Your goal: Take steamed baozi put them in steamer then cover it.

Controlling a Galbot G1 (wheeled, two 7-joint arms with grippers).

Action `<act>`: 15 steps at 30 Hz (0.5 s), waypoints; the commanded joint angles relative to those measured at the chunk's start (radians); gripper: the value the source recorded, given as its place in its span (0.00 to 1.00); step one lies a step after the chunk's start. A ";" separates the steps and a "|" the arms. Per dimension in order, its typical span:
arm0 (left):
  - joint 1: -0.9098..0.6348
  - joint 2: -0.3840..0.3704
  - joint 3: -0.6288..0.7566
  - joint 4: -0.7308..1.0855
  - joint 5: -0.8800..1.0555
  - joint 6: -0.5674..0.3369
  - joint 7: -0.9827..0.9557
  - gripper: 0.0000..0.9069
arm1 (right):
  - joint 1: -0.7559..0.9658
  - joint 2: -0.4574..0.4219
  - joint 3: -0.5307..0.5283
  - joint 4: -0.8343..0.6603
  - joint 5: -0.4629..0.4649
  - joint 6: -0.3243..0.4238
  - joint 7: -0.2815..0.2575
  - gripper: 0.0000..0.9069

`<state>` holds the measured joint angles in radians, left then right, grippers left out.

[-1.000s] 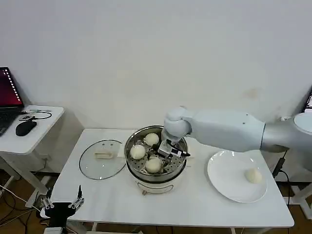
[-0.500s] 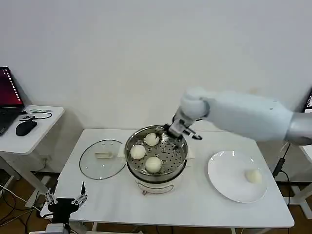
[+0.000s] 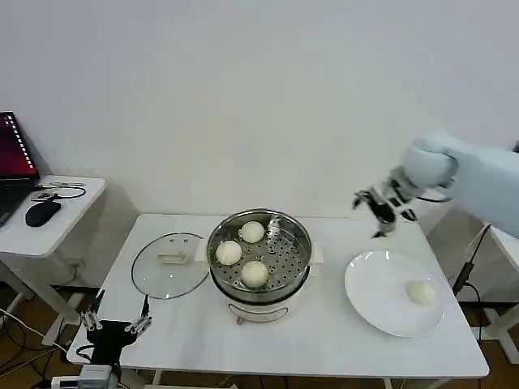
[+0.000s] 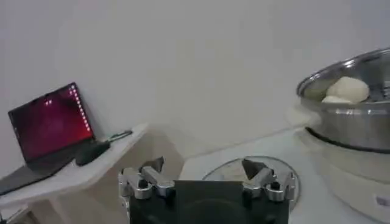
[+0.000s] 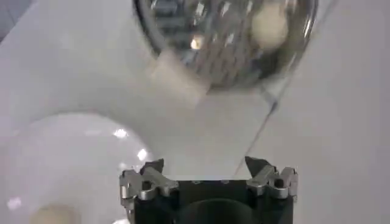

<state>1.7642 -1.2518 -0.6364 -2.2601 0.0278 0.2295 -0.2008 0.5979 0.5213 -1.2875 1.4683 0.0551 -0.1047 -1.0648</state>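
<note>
Three baozi (image 3: 242,252) sit in steamer (image 3: 259,293) at table centre; cover (image 3: 170,266) lies to my left, plate (image 3: 375,300) with one bun (image 3: 422,292) right.

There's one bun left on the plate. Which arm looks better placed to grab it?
The right one, probably. Its tool hangs open just above the plate holding the last baozi, while the left tool is raised at the table's front left corner.

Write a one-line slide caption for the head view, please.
Three baozi in the steamer, one on the plate; open right gripper above the table.
</note>
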 commanded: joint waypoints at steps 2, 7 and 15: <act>-0.011 0.010 0.019 0.006 0.007 -0.002 0.001 1.00 | -0.268 -0.248 0.156 0.010 -0.100 -0.048 0.009 1.00; -0.009 0.000 0.024 0.022 0.020 -0.005 0.001 1.00 | -0.389 -0.253 0.211 -0.011 -0.114 -0.062 0.027 1.00; -0.005 -0.010 0.020 0.037 0.024 -0.008 0.000 1.00 | -0.632 -0.159 0.411 -0.115 -0.177 -0.061 0.055 1.00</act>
<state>1.7598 -1.2591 -0.6201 -2.2280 0.0485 0.2225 -0.2007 0.2059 0.3734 -1.0415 1.4063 -0.0724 -0.1493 -1.0218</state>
